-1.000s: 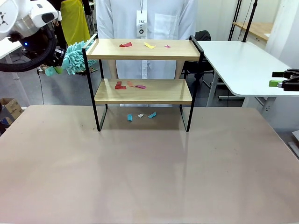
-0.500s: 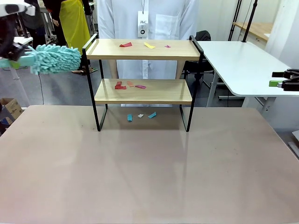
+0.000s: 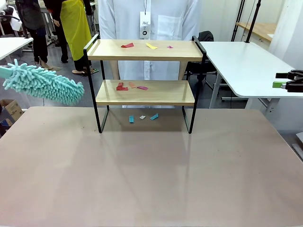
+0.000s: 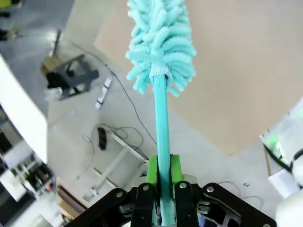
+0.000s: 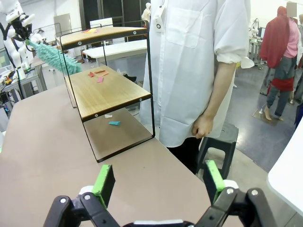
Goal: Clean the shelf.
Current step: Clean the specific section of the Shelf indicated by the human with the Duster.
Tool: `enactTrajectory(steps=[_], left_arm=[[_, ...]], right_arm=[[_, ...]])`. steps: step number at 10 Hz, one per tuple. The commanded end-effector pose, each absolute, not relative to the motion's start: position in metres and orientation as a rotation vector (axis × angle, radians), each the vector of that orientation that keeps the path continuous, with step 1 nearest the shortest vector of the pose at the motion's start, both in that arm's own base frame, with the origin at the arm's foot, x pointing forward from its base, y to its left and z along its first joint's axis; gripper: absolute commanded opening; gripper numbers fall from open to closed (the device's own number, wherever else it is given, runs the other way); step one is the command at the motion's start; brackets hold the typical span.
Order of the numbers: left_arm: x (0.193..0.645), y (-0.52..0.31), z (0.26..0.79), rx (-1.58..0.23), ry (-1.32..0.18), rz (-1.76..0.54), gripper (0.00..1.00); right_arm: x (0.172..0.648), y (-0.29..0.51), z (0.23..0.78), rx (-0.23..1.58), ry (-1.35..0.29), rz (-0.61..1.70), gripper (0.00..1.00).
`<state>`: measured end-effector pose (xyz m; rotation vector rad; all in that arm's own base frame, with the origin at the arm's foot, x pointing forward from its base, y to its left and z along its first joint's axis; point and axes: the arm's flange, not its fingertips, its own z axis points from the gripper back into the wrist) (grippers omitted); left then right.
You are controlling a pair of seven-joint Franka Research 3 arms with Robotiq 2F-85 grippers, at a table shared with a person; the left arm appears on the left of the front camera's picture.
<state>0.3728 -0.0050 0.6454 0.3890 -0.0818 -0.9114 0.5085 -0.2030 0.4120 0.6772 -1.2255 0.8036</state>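
Note:
The shelf [image 3: 144, 51] stands at the table's far middle, two wooden boards in a black frame. Red, yellow and pink paper scraps [image 3: 127, 45] lie on its top board, more scraps [image 3: 121, 87] on the lower board, and blue and white bits [image 3: 154, 116] on the table beneath. A teal fluffy duster [image 3: 45, 85] hangs left of the shelf, tilted down to the right, level with the lower board. My left gripper [image 4: 162, 165] is shut on the duster's handle [image 4: 161, 118]. My right gripper [image 5: 159, 182] is open and holds nothing; in the front view the right gripper [image 3: 280, 80] sits at the far right.
A person in a white shirt [image 3: 147, 19] stands right behind the shelf. A second white table [image 3: 246, 66] adjoins at the right. The brown table [image 3: 151, 175] stretches bare in front of the shelf. A cardboard box [image 3: 12, 109] sits on the floor at left.
The duster has swung from beside the top board's left end down and to the left, now tilting downward. The left arm has gone out of the front view. The right gripper stayed still.

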Motion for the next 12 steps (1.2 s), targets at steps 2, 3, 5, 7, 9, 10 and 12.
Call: enactTrajectory(steps=[2, 3, 5, 7, 9, 10, 12], left_arm=[[0.330, 0.000, 0.649, 0.337, -0.052, -1.200, 0.13], [0.321, -0.004, 0.648, 0.325, -0.026, -1.285, 0.13], [0.308, -0.018, 0.639, 0.340, 0.048, -1.410, 0.13], [0.302, -0.023, 0.634, 0.339, 0.070, -1.453, 0.13], [0.306, -0.028, 0.633, 0.319, 0.060, -1.426, 0.13], [0.306, -0.028, 0.633, 0.319, 0.060, -1.426, 0.13], [0.306, -0.028, 0.633, 0.319, 0.060, -1.426, 0.13]], right_arm=[[0.510, -0.201, 0.415, 0.670, -1.232, 0.802, 1.00], [0.510, -0.201, 0.415, 0.670, -1.232, 0.802, 1.00], [0.510, -0.201, 0.415, 0.670, -1.232, 0.802, 1.00], [0.510, -0.201, 0.415, 0.670, -1.232, 0.802, 1.00], [0.510, -0.201, 0.415, 0.670, -1.232, 0.802, 1.00], [0.510, -0.201, 0.415, 0.670, -1.232, 0.802, 1.00], [0.510, -0.201, 0.415, 0.670, -1.232, 0.802, 1.00]])
